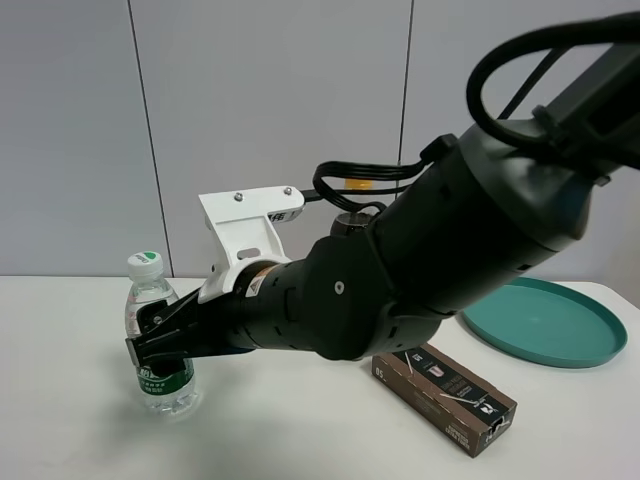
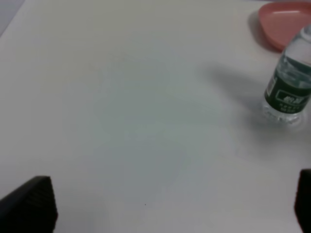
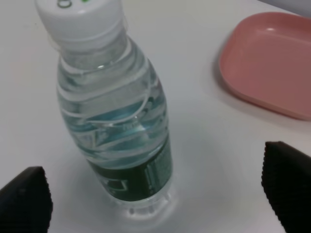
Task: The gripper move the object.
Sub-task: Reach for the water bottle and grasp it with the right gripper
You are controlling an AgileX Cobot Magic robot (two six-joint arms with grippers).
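Observation:
The small clear water bottle [image 1: 148, 296] with white cap and green label stands upright on the white table at the left. My right gripper [image 1: 160, 338] reaches across to it from the right. In the right wrist view the bottle [image 3: 116, 116] stands between the two black fingers [image 3: 287, 187], which are spread wide and do not touch it; the right gripper [image 3: 155, 199] is open. My left gripper [image 2: 165, 206] is open and empty over bare table. The bottle [image 2: 287, 87] shows some way ahead of it. The left gripper is out of the exterior high view.
A teal round plate [image 1: 550, 322] lies at the right of the table. A brown flat box [image 1: 445, 386] lies in front of the arm. A pink tray [image 3: 272, 63] lies beyond the bottle and also shows in the left wrist view [image 2: 286, 22].

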